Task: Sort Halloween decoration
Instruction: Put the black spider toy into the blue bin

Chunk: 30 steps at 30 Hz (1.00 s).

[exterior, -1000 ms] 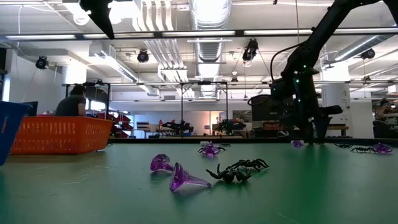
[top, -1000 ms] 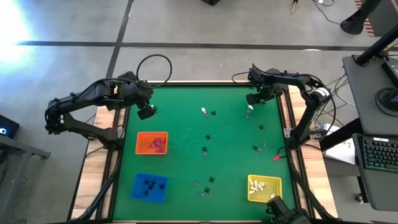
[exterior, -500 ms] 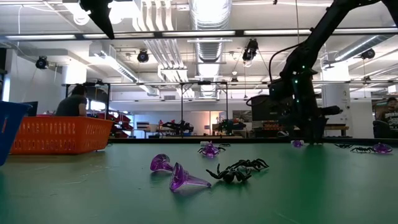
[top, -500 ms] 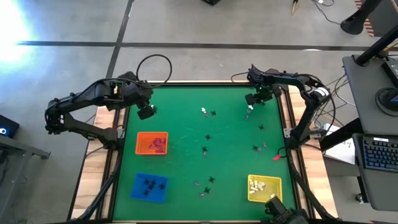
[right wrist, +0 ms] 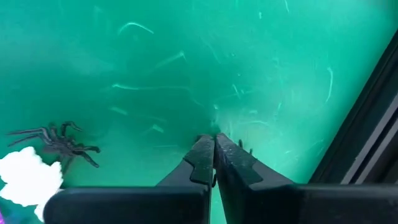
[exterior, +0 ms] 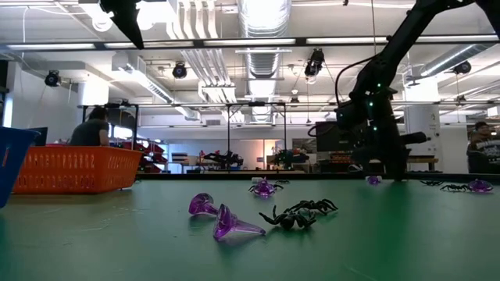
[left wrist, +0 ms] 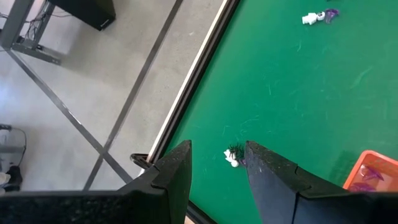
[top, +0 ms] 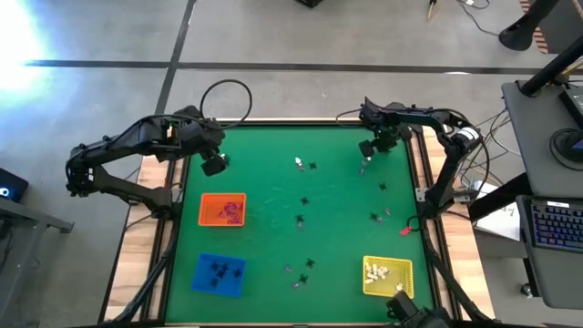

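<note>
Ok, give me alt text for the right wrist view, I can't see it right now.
The right gripper hangs just above the green table, fingers shut with a black spider's legs poking out at the tips. A black spider trinket lies to one side beside a white trinket.

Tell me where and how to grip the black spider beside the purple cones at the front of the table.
Grip the black spider across its raised central body, coming straight down from above. It lies low with thin legs sprawled outward, and the purple cones lie close beside it, so a sideways approach would likely knock them.
</note>
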Each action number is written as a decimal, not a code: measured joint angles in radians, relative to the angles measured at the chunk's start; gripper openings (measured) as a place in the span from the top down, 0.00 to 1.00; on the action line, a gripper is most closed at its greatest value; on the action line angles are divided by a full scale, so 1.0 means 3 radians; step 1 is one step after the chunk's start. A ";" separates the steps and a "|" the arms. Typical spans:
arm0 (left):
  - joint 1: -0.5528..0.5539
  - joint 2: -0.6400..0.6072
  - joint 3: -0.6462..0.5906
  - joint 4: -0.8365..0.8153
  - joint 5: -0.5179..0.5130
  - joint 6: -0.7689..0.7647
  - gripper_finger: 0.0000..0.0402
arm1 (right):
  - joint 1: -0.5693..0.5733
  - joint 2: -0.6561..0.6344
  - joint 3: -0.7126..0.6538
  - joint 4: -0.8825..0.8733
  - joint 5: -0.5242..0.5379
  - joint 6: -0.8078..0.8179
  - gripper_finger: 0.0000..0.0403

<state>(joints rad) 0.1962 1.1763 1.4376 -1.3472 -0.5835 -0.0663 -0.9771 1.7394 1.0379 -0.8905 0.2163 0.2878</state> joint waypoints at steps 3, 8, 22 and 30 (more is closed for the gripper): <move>0.0000 0.0000 0.0000 0.0000 0.0000 0.0013 0.67 | -0.0006 -0.0111 -0.0016 -0.0073 -0.0123 -0.0002 0.98; 0.0000 0.0000 0.0000 0.0000 0.0001 -0.0004 0.67 | 0.0002 -0.0412 -0.0024 -0.0114 -0.0286 0.0000 0.98; -0.0002 0.0000 0.0000 -0.0011 0.0266 -0.0091 0.67 | 0.0277 -0.1099 -0.0035 -0.0147 -0.0648 0.0136 0.98; 0.0000 0.0000 0.0001 -0.0027 0.0488 -0.0170 0.67 | 0.0828 -0.1327 -0.0035 -0.0113 -0.0838 0.0215 0.98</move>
<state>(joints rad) 0.1963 1.1763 1.4378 -1.3552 -0.4369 -0.1175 -0.7287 1.3413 1.0275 -0.9245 -0.0350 0.3524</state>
